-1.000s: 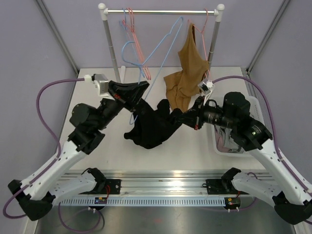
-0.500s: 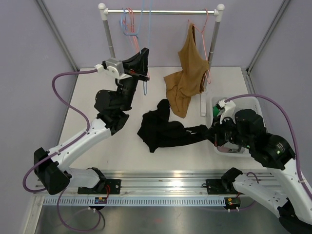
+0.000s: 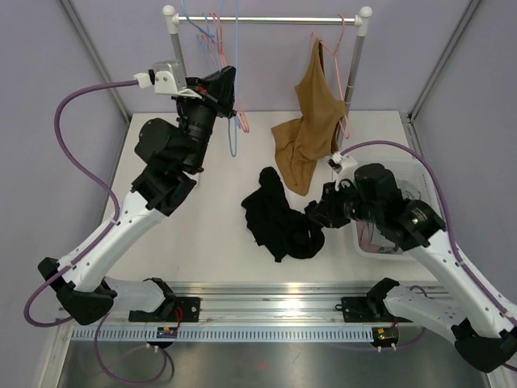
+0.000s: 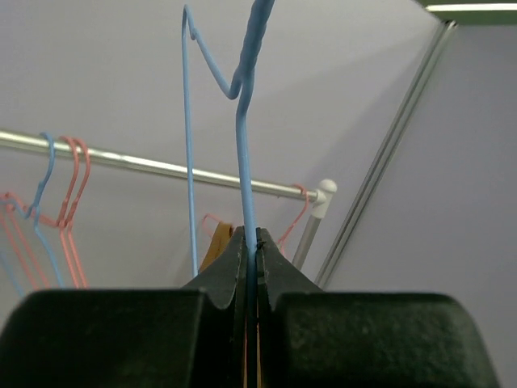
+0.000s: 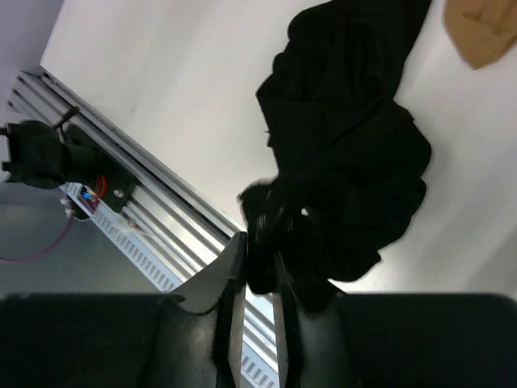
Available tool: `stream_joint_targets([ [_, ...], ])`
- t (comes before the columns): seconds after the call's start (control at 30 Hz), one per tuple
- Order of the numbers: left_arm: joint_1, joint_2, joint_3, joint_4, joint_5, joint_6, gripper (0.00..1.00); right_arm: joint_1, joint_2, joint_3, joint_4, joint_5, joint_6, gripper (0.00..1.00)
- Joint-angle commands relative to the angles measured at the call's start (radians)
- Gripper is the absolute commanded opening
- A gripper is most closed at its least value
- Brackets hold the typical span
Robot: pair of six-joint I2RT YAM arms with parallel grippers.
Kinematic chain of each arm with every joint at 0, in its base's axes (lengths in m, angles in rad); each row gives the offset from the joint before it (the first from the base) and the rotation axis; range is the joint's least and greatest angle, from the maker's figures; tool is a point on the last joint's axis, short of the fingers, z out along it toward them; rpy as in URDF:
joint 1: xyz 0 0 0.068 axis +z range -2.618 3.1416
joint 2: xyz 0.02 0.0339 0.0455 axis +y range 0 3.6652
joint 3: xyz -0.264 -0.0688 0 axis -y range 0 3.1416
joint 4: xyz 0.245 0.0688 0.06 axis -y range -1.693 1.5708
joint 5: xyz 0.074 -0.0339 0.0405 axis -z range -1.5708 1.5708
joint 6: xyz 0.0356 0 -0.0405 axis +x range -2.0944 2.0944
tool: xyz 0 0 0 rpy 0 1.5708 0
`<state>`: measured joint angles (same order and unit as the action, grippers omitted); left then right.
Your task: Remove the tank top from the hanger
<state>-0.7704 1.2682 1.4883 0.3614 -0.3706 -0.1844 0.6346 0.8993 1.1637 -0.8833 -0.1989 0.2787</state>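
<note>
Above my left gripper [image 3: 229,81] a rail [image 3: 266,19] carries pink hangers [image 3: 215,24]. A tan garment [image 3: 311,121] hangs from one, beyond my right gripper [image 3: 313,217]. A white basket [image 3: 422,174] holding clothes sits just right of that gripper on the counter [image 3: 202,242].

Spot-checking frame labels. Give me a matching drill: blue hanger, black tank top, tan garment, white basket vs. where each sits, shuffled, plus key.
Column 1
1. blue hanger
2. black tank top
3. tan garment
4. white basket

Column 2
A. heaped on the table, a fold between the right claw fingers
B. hanging on a pink hanger on the rail
C. at the table's right edge
D. pinched in the shut left claw, up near the rail

Pairs: 1-D, 2-A, 3-B, 4-C
</note>
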Motion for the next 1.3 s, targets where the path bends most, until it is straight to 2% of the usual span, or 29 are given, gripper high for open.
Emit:
stream_joint_targets([
  [0.0, -0.015, -0.024, 0.056, -0.309, -0.122, -0.113, 0.00, 0.000, 0.087, -0.056, 0.234, -0.138, 0.082, 0.27],
  [0.03, -0.027, -0.032, 0.049, -0.331, -0.134, -0.122, 0.00, 0.002, 0.131, -0.061, 0.244, -0.123, 0.097, 0.80],
  [0.07, -0.033, -0.035, 0.030, -0.352, -0.142, -0.125, 0.00, 0.010, 0.147, -0.062, 0.247, -0.094, 0.100, 0.99],
  [0.2, -0.084, -0.029, 0.036, -0.440, -0.166, -0.106, 0.00, 0.014, 0.116, -0.075, 0.271, 0.028, 0.102, 0.99],
  [0.37, -0.133, -0.032, 0.010, -0.472, -0.249, -0.105, 0.00, 0.016, 0.130, -0.053, 0.247, 0.062, 0.086, 1.00],
  [0.47, -0.132, 0.038, 0.094, -0.554, -0.309, -0.102, 0.00, 0.014, 0.125, -0.065, 0.259, 0.062, 0.102, 0.99],
  [0.57, -0.106, 0.207, 0.324, -0.746, -0.329, -0.116, 0.00, 0.016, 0.110, -0.071, 0.270, 0.055, 0.109, 1.00],
  [0.6, -0.092, 0.250, 0.386, -0.791, -0.317, -0.141, 0.00, 0.014, 0.104, -0.071, 0.271, 0.055, 0.111, 1.00],
  [0.63, -0.058, 0.339, 0.512, -0.864, -0.257, -0.148, 0.00, 0.016, 0.101, -0.070, 0.268, 0.056, 0.111, 1.00],
  [0.73, 0.005, 0.500, 0.758, -0.981, -0.180, -0.181, 0.00, 0.014, 0.093, -0.065, 0.264, 0.055, 0.111, 1.00],
  [0.83, 0.066, 0.620, 0.912, -1.036, -0.141, -0.208, 0.00, 0.014, 0.086, -0.068, 0.259, 0.058, 0.108, 0.99],
  [0.9, 0.098, 0.643, 0.951, -0.998, -0.091, -0.222, 0.00, 0.014, 0.081, -0.070, 0.259, 0.058, 0.100, 1.00],
  [0.93, 0.109, 0.642, 0.923, -0.883, -0.070, -0.202, 0.00, 0.014, 0.078, -0.071, 0.259, 0.056, 0.100, 0.99],
  [1.0, 0.109, 0.649, 0.880, -0.791, -0.099, -0.150, 0.00, 0.014, 0.081, -0.071, 0.257, 0.052, 0.099, 0.99],
  [1.1, 0.138, 0.736, 0.998, -0.811, -0.146, -0.161, 0.00, 0.014, 0.081, -0.081, 0.264, 0.036, 0.103, 1.00],
  [1.27, 0.190, 0.773, 0.994, -0.791, -0.105, -0.184, 0.00, 0.014, 0.079, -0.101, 0.274, 0.026, 0.103, 1.00],
])
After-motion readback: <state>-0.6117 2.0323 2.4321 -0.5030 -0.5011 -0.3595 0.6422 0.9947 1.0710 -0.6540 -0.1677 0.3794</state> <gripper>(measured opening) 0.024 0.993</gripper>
